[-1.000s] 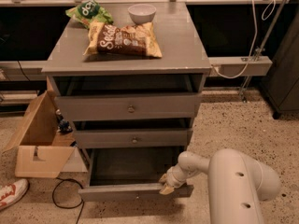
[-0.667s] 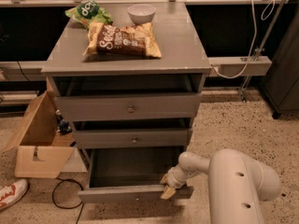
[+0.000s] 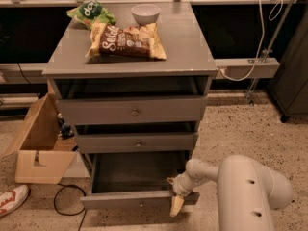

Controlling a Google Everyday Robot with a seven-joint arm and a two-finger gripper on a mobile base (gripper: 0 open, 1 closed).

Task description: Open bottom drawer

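The bottom drawer (image 3: 139, 199) of the grey cabinet is pulled well out, its dark inside showing and its slim front panel low in the view. My gripper (image 3: 176, 196) is at the right end of that front panel, with one pale fingertip (image 3: 176, 206) hanging over the panel's face. My white arm (image 3: 250, 191) reaches in from the lower right. The knob on the bottom drawer's front is barely visible near the panel's middle.
The mid drawer (image 3: 137, 142) and top drawer (image 3: 132, 110) stand slightly out above. Chip bags (image 3: 126, 40) and a white bowl (image 3: 145, 12) lie on the cabinet top. A cardboard box (image 3: 41, 148), a black cable (image 3: 65, 203) and a shoe (image 3: 12, 198) lie left on the floor.
The bottom drawer has slid a little farther out toward me, and my gripper has moved with its right end.
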